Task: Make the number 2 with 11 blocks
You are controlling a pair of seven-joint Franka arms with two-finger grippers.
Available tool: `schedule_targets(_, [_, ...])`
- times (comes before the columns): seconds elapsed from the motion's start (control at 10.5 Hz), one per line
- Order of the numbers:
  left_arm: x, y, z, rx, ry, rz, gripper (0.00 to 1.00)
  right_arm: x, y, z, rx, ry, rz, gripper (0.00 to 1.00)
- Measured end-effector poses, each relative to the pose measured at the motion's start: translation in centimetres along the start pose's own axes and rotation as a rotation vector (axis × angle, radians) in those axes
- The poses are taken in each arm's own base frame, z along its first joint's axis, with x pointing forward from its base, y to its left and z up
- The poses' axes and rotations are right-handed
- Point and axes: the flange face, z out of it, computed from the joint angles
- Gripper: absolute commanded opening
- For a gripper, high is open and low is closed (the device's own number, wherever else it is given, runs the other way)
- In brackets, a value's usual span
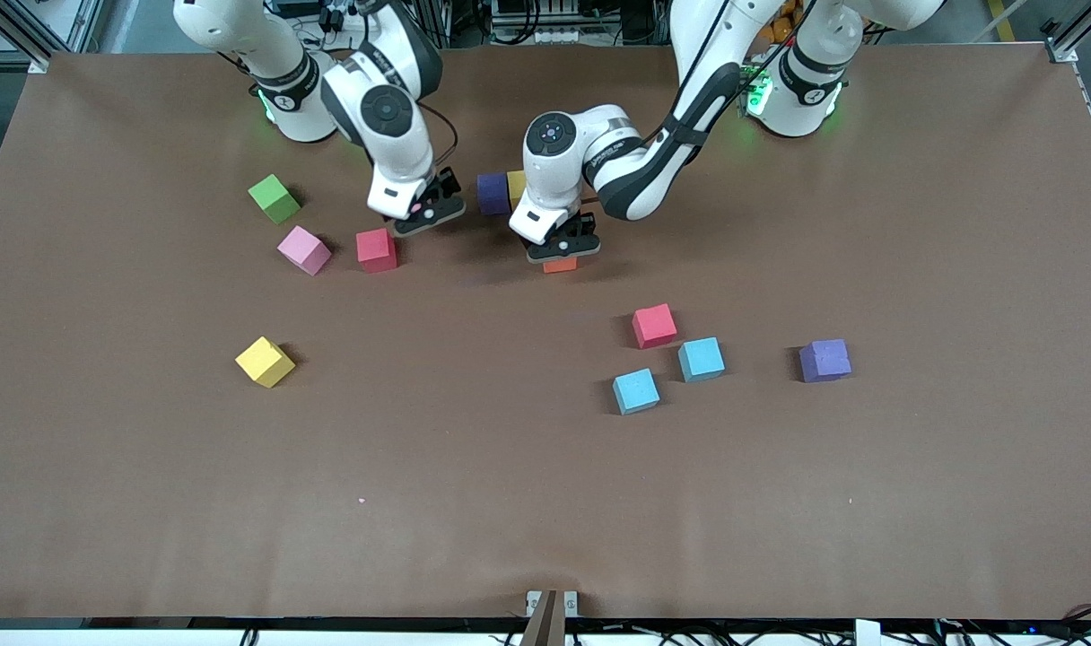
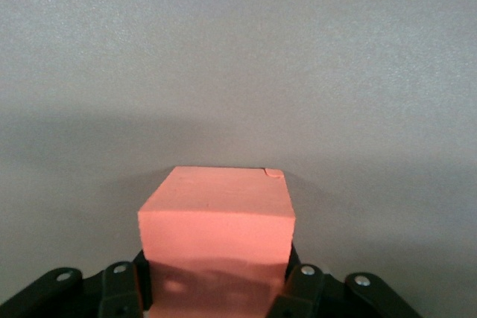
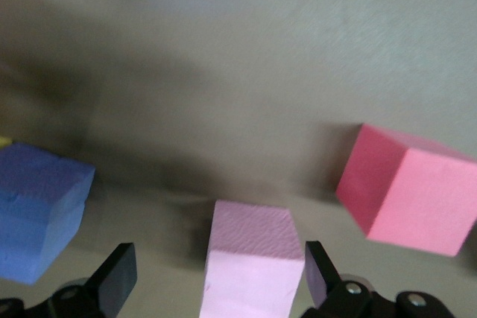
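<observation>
Two Franka arms work over a brown desk [image 1: 545,502] strewn with foam cubes. The left gripper [image 1: 562,256] is pinched on an orange block [image 2: 216,240], which shows under it in the front view [image 1: 560,266]; whether the block touches the desk cannot be told. The right gripper [image 1: 427,211] has its fingers [image 3: 119,277] spread wide, with a pink block [image 3: 253,266] lying between them. Just beside that gripper sit a red block [image 1: 376,249] and a second pink block [image 1: 304,249]. A green cube [image 1: 274,198] lies farther from the front camera than that pink one. A dark purple block [image 1: 492,192] touches a yellow block [image 1: 515,187] between the two grippers. A second yellow block [image 1: 265,362] lies alone nearer the front camera. Toward the left arm's end lie another red block [image 1: 654,325], two light blue blocks [image 1: 701,359] [image 1: 636,391] and a lighter purple block [image 1: 824,360]. No digit is formed.
</observation>
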Motion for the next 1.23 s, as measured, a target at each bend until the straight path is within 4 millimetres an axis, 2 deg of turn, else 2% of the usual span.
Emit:
schedule_targets(0.09, [0.0, 0.0, 0.0, 0.0, 0.0, 0.0, 1.0, -0.5, 0.0, 0.5, -0.008, -0.023, -0.004, 1.0])
schedule_targets(0.28, [0.1, 0.0, -0.1, -0.003, 0.001, -0.005, 1.0, -1.2, 0.6, 1.6, -0.016, -0.052, 0.0, 1.0])
schedule_targets(0.47, [0.7, 0.5, -1.0, -0.027, 0.012, -0.022, 1.0, -1.9, 1.1, 2.4, -0.017, -0.074, 0.012, 1.0])
schedule_targets(0.66, [2.2, 1.1, -4.2, -0.073, 0.045, -0.045, 1.0, -2.3, 1.3, 2.9, 0.006, -0.09, 0.042, 1.0])
schedule_targets(0.95, [5.8, -0.5, -10.6, -0.102, 0.103, -0.102, 1.0, -2.4, 1.4, 3.3, 0.007, -0.095, 0.053, 1.0])
schedule_targets(1.04, [7.0, -1.3, -11.9, -0.102, 0.115, -0.12, 1.0, -2.3, 1.5, 3.6, 0.004, -0.092, 0.06, 1.0])
schedule_targets(1.23, [10.1, -3.2, -12.8, -0.101, 0.129, -0.144, 1.0, -2.1, 1.7, 4.4, -0.01, -0.089, 0.073, 1.0])
